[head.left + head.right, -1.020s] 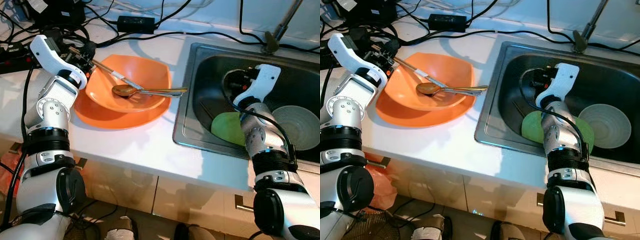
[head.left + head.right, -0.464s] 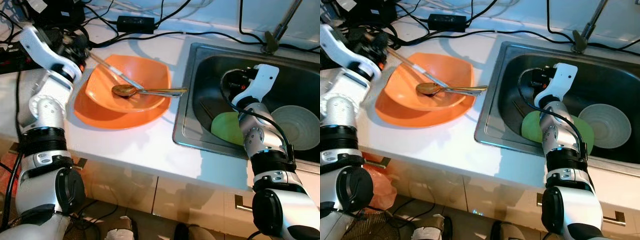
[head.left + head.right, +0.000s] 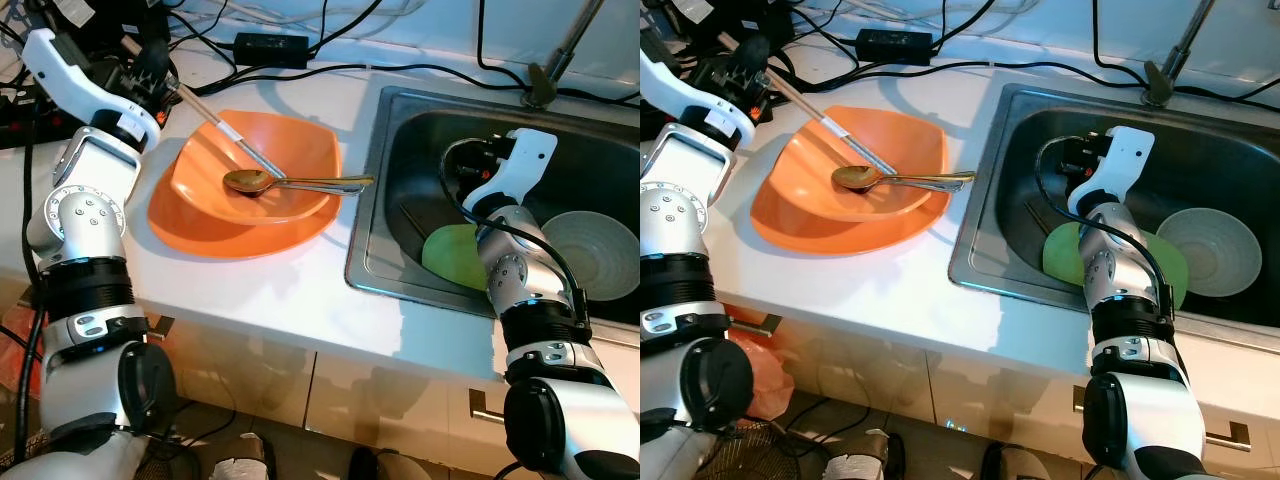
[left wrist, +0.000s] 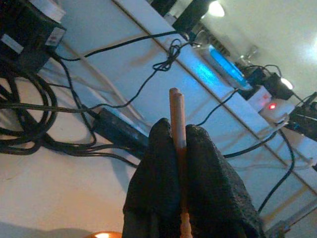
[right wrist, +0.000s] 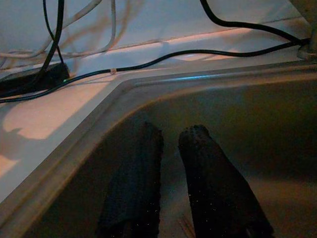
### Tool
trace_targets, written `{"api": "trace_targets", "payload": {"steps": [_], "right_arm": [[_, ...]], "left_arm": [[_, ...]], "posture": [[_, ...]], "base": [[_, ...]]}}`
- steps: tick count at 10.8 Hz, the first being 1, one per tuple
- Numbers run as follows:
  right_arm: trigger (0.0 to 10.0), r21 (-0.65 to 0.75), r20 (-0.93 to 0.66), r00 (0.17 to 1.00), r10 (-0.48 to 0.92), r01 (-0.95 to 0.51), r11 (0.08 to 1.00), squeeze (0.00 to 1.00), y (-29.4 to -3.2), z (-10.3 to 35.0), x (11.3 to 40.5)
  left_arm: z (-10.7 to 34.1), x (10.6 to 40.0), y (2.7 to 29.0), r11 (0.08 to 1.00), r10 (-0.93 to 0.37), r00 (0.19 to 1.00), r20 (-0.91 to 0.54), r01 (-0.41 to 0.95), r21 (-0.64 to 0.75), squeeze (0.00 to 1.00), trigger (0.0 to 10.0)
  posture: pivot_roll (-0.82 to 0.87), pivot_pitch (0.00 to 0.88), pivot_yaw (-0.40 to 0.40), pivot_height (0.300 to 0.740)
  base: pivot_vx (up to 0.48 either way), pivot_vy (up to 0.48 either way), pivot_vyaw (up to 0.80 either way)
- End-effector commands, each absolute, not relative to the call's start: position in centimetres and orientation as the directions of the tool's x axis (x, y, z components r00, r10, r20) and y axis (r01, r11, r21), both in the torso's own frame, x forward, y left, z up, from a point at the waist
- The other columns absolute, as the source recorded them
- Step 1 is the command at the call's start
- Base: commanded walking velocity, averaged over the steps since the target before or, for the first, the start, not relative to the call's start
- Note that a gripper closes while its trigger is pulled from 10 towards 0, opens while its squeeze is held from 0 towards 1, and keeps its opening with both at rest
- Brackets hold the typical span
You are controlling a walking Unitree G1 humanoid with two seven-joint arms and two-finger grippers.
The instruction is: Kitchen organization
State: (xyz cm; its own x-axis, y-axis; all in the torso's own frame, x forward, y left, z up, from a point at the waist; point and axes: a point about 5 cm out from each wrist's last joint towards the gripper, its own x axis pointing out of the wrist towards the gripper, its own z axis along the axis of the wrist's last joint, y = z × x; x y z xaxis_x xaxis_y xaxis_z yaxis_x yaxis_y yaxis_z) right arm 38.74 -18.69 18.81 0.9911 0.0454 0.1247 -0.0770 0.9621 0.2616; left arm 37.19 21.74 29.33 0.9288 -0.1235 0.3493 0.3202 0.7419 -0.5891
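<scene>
Wooden chopsticks (image 4: 176,124) sit clamped in my left gripper (image 4: 184,148) at upper left, tips in the orange bowl (image 3: 255,165) beside a spoon (image 3: 290,182); my wrist view shows their butt ends. At right, inside the sink (image 3: 400,130), my right gripper (image 5: 171,148) hangs slightly apart.

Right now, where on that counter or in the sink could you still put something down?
Bare white counter lies between the orange plate and the sink rim. The back edge is crowded with cables. In the sink, a green plate, a grey bowl and the right hand leave little room.
</scene>
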Motion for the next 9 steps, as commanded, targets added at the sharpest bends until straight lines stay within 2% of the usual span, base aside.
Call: {"api": "trace_targets", "payload": {"steps": [1, 4, 6, 8, 9], "right_arm": [[10.0, 0.263, 0.135, 0.99, 0.047, -0.082, 0.961, 0.0, -18.6, 19.2, 38.9], [10.0, 0.265, 0.135, 0.99, 0.044, -0.079, 0.961, 0.0, -18.6, 19.2, 38.8], [10.0, 0.267, 0.133, 0.99, 0.04, -0.074, 0.961, 0.0, -18.7, 19.1, 38.8], [10.0, 0.269, 0.135, 0.99, 0.038, -0.074, 0.96, 0.0, -18.7, 19.2, 38.8], [10.0, 0.268, 0.136, 0.99, 0.04, -0.075, 0.961, 0.0, -18.7, 19.2, 38.8]], "left_arm": [[28.3, 37.2, 21.3, 0.733, -0.138, 0.941, 0.309, 0.307, -0.607, 0.0, 0.0], [29.2, 36.7, 19.7, 0.681, -0.178, 0.911, 0.371, 0.387, -0.622, 0.0, 0.0], [29.6, 36.5, 19.7, 0.677, -0.182, 0.905, 0.384, 0.398, -0.619, 0.0, 0.0], [31.6, 35.9, 20.0, 0.672, -0.151, 0.871, 0.467, 0.437, -0.598, 0.0, 0.0], [33.0, 35.3, 19.9, 0.676, -0.149, 0.843, 0.517, 0.468, -0.568, 0.0, 5.0]], "posture": [[0.09, 0.109, -0.005, 0.723], [0.09, 0.117, -0.004, 0.723], [0.09, 0.122, -0.004, 0.723], [0.09, 0.122, -0.007, 0.723], [0.09, 0.123, -0.008, 0.723]], "base": [[0.0, 0.0, 0.0], [0.0, 0.0, 0.0], [0.0, 0.0, 0.0], [0.0, 0.0, 0.0], [0.0, 0.0, 0.0]]}}
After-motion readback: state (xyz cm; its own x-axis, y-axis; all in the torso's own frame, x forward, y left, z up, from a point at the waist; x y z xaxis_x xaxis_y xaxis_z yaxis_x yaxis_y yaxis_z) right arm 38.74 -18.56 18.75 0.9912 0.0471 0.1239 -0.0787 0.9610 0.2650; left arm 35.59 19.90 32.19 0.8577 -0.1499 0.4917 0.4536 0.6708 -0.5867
